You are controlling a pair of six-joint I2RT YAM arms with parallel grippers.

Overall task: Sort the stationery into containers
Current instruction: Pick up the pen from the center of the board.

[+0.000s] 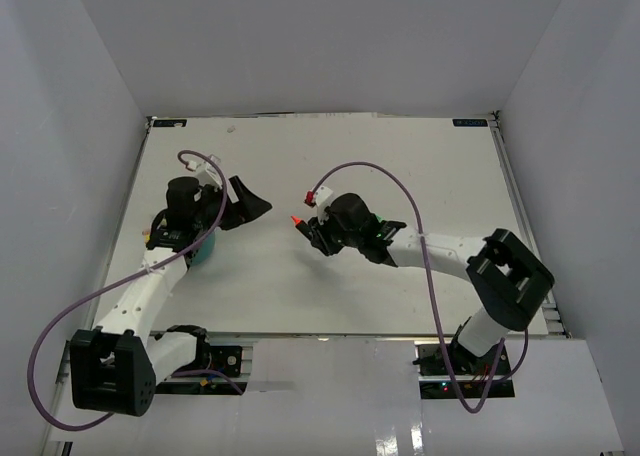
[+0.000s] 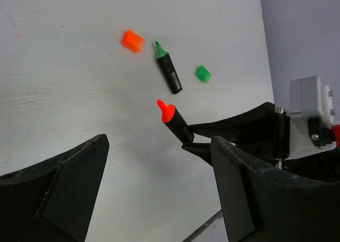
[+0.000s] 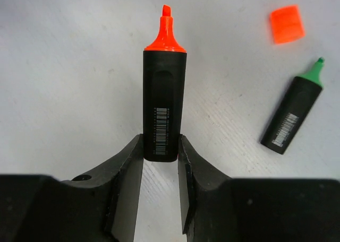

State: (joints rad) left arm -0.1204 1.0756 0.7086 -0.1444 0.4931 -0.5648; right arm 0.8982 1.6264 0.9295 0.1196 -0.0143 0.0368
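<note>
The teal tub (image 1: 205,252) sits near the table's left edge, partly under the left arm, so delivering there risks the arms colliding. The orange highlighter (image 3: 163,101), pinched only at its tail, could swing or slip. The left gripper (image 2: 159,146) gapes wide and empty. The right gripper (image 3: 160,142) is clamped on that highlighter near the table's middle.
</note>
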